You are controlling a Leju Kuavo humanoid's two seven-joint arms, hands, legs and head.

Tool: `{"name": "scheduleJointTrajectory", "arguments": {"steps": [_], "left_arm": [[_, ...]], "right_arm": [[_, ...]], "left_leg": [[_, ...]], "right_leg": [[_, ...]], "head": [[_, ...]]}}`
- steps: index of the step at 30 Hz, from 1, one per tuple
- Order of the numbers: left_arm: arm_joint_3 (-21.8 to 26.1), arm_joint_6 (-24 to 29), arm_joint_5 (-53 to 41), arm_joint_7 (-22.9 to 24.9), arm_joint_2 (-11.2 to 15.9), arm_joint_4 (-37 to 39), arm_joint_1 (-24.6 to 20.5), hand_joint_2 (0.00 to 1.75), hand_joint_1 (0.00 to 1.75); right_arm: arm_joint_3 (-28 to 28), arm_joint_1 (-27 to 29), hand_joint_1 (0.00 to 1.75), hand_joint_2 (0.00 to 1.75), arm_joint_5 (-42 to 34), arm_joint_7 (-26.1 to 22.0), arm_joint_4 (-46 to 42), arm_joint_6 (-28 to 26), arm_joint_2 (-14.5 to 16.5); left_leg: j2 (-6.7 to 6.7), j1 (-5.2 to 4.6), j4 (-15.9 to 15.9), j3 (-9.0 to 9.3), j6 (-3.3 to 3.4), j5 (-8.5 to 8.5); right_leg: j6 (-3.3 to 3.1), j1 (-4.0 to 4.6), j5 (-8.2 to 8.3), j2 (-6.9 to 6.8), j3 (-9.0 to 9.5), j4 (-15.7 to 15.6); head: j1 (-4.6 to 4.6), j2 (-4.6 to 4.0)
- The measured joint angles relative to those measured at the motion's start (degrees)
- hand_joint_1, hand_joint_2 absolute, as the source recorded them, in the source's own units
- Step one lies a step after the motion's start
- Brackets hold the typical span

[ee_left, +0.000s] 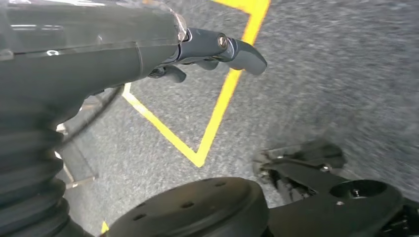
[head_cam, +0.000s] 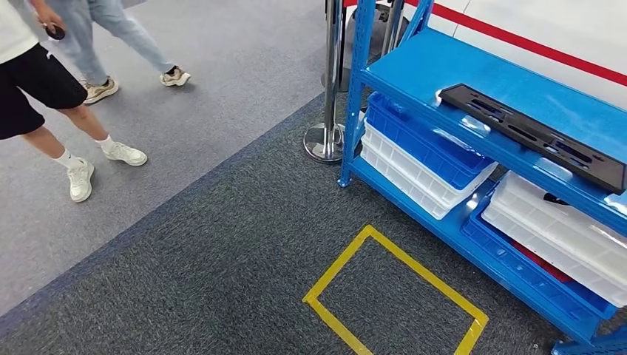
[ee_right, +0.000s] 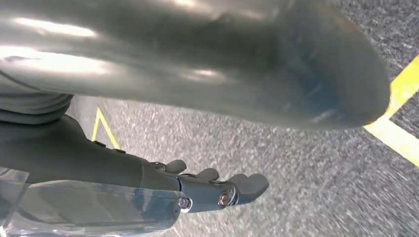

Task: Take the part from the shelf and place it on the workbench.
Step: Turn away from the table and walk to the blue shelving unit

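Head view looks down at a blue shelf point(head_cam: 414, 70) to the right, with the long black part point(head_cam: 536, 134) lying flat along its upper board, near the front edge, where an arm could reach it. Below it sit stacked blue and white bins point(head_cam: 425, 159), with their side walls facing outward. A yellow taped square point(head_cam: 395, 296) on the dark carpet lies just in front of the shelf, probably marking where the robot should stand for the pick. A chrome post point(head_cam: 329, 89) stands at the shelf's near corner, and two people's legs point(head_cam: 81, 111) are well apart on the lighter floor.

Left wrist view shows the left hand point(ee_left: 217, 49) hanging over the carpet above the yellow tape, fingers loosely extended and holding nothing. Right wrist view shows the right hand point(ee_right: 217, 190) likewise relaxed, fingers apart, empty, above the carpet. Both arms seem to hang at the sides because the robot is not yet positioned at the shelf.

My judgement is that the task is at its start: the part is untouched on the shelf, and no workbench is visible here.
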Motion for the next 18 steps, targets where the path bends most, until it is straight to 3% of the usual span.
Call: {"name": "scheduleJointTrajectory", "arguments": {"steps": [1,2,4,5,7,9,11,13,15,16,17,18], "left_arm": [[0.0,0.01,0.03,-0.04,0.0,0.0,-0.03,1.75,0.0],[0.0,0.06,0.02,-0.08,0.0,0.0,0.05,1.75,0.0],[0.01,0.16,0.01,-0.13,-0.01,0.0,0.34,1.75,0.0],[0.02,0.19,0.02,-0.17,-0.02,0.0,0.43,1.75,0.0],[0.04,0.19,0.04,-0.25,-0.03,0.0,0.39,1.75,0.0],[0.04,0.19,-0.04,-0.25,-0.11,0.01,0.33,1.75,0.0],[0.03,0.19,-0.13,-0.31,-0.27,0.02,0.48,1.75,0.0],[0.02,0.2,-0.32,-0.75,-0.34,0.02,0.77,1.75,0.0],[0.01,0.23,-0.67,-1.34,-0.31,0.02,1.02,1.75,0.0],[-0.01,0.24,-0.83,-1.57,-0.3,0.02,1.11,1.75,0.0],[-0.04,0.25,-0.93,-1.75,-0.28,0.02,1.18,1.75,0.0],[-0.07,0.25,-0.98,-1.89,-0.26,0.02,1.24,1.75,0.0]], "right_arm": [[0.01,-0.07,0.0,0.0,0.01,0.13,0.0,0.14,0.01],[0.02,-0.15,0.0,0.0,0.01,0.19,0.0,0.23,0.02],[0.03,-0.26,0.0,0.0,0.01,0.2,0.01,0.28,0.05],[0.03,-0.29,0.0,0.0,0.01,0.2,0.01,0.3,0.07],[0.03,-0.22,0.0,0.0,0.01,0.23,0.02,0.32,0.11],[0.03,-0.04,0.0,0.0,0.01,0.25,0.04,0.32,0.09],[0.04,-0.11,0.0,0.0,-0.01,0.26,0.05,0.32,-0.02],[0.04,-0.33,0.0,0.0,-0.27,0.15,0.04,0.32,-0.1],[0.03,-0.24,0.0,0.0,-0.75,-0.11,0.05,0.32,-0.04],[0.02,-0.06,0.0,0.0,-0.98,-0.28,0.06,0.3,0.0],[0.02,0.14,0.0,0.0,-1.13,-0.47,0.06,0.27,0.02],[0.01,0.3,0.0,0.0,-1.22,-0.66,0.05,0.23,0.01]], "left_leg": [[-0.1,-0.02,-0.65,0.25,0.19,1.35],[-0.38,-0.03,-3.36,1.22,0.46,3.66],[-2.44,-0.03,-10.51,3.45,1.06,8.05],[-3.47,-0.04,-12.97,4.11,1.26,9.13],[-4.24,-0.11,-14.74,4.45,1.46,9.06],[-3.16,0.09,-16.04,4.83,1.8,8.95],[-1.93,0.43,-17.25,5.2,2.36,9.46],[-0.49,0.43,-17.63,5.25,2.73,9.74],[1.06,0.3,-17.59,5.22,2.78,9.62],[1.8,0.26,-17.56,5.28,2.75,9.51],[2.42,0.26,-17.5,5.42,2.65,9.35],[3.0,0.27,-17.39,5.63,2.47,9.12]], "right_leg": [[-0.01,0.04,-0.01,0.73,0.17,0.01],[-0.01,0.06,-0.02,1.5,0.33,0.02],[0.16,0.06,0.08,2.9,0.32,0.06],[0.4,0.02,0.23,3.47,0.08,0.11],[1.17,-0.09,0.72,4.46,-0.65,0.12],[1.97,-0.06,1.11,4.86,-1.2,-0.02],[2.48,0.19,-0.29,2.89,-2.31,1.93],[2.83,0.24,-3.81,0.35,-5.23,8.32],[3.24,0.06,-5.96,-0.45,-7.94,14.58],[3.43,-0.06,-5.51,-0.66,-7.9,15.02],[3.55,-0.18,-4.06,-0.95,-6.59,12.96],[3.6,-0.27,-2.13,-1.65,-4.24,8.97]], "head": [[0.0,0.0],[0.0,0.0],[0.02,0.0],[0.02,0.0],[0.02,0.0],[0.03,0.01],[0.2,0.01],[0.36,0.0],[0.37,0.0],[0.36,0.0],[0.37,0.0],[0.37,0.0]]}}
